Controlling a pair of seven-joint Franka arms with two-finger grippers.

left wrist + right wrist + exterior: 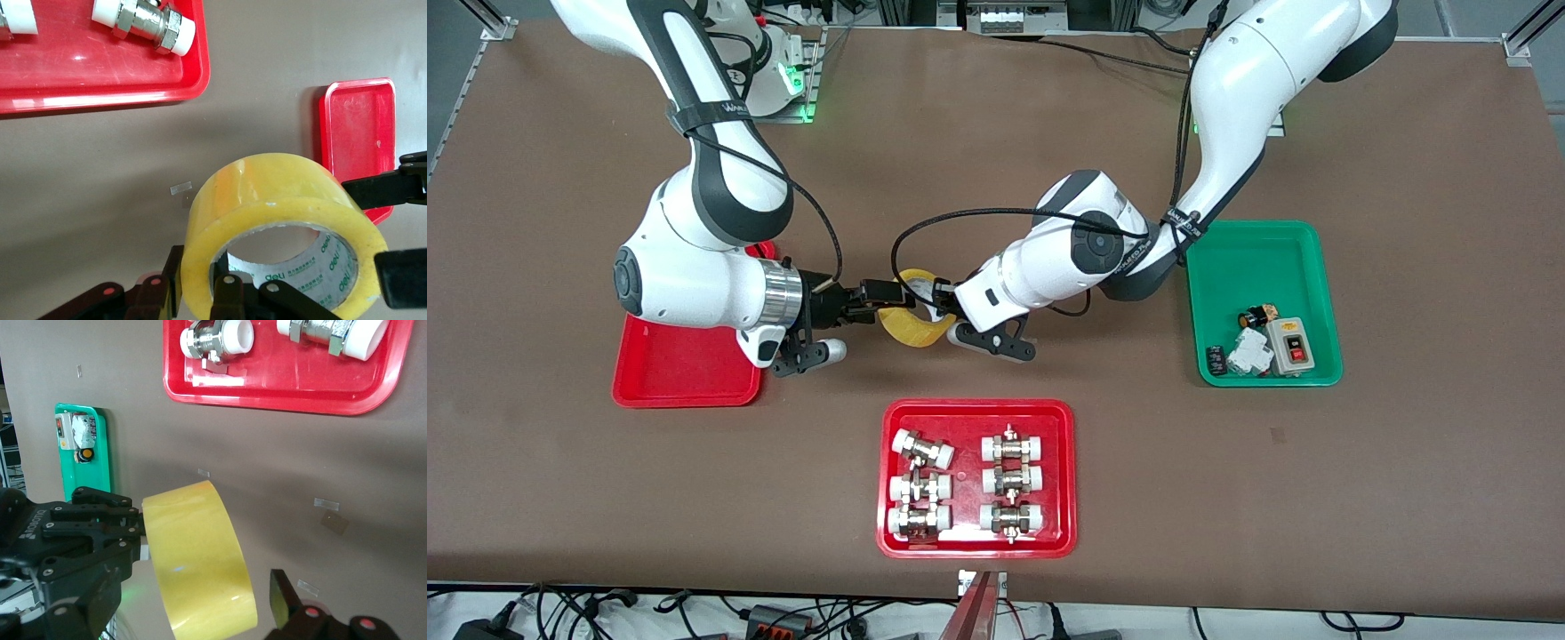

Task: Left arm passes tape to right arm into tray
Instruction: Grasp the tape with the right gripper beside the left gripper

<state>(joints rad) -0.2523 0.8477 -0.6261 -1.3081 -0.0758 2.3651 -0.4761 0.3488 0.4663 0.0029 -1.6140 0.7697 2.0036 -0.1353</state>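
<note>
The yellow tape (911, 324) hangs in the air over bare table, between the two arms. My left gripper (937, 298) is shut on the tape's wall, one finger inside the hole and one outside, as the left wrist view (200, 283) shows. My right gripper (882, 298) is open, its fingers (380, 189) straddling the tape's other side. In the right wrist view one finger (285, 599) stands a gap away from the tape (200, 553); the other is hidden. The plain red tray (685, 369) lies under the right arm, empty where it shows (360, 133).
A red tray of white-capped metal fittings (894, 533) lies nearer the front camera than the tape. A green tray (1267, 258) with small electrical parts lies toward the left arm's end. A black cable loops off the left wrist.
</note>
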